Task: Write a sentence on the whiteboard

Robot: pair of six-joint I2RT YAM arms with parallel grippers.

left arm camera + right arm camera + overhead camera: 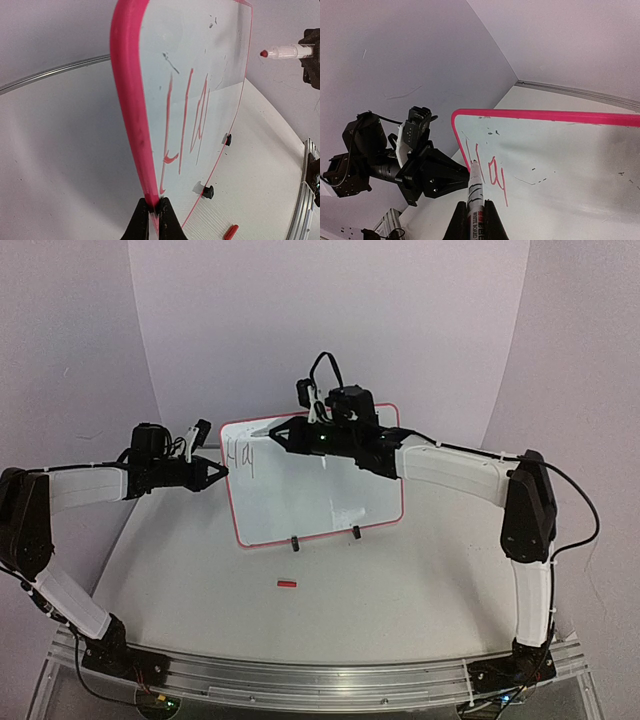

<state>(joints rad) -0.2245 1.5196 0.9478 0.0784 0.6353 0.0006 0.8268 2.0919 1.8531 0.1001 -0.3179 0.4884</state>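
Observation:
The whiteboard [330, 495] stands upright on the table, white with a thin red frame [126, 100]. My left gripper [154, 204] is shut on the frame's left edge [222, 472]. My right gripper [475, 204] is shut on a white marker [474, 184] with a red tip [263, 53]. The marker points at the board's upper left corner [256, 432]; in the left wrist view its tip sits a little off the board face. The sentence [492, 175] is only a few red strokes reading "Ha" plus one more stroke [187, 115], at the board's upper left [240, 458].
A small red marker cap [287, 584] lies on the table in front of the board [230, 232]. Two black feet [295, 543] [355, 532] hold up the board's lower edge. A metal rail [320, 675] runs along the near table edge. White backdrop walls curve behind.

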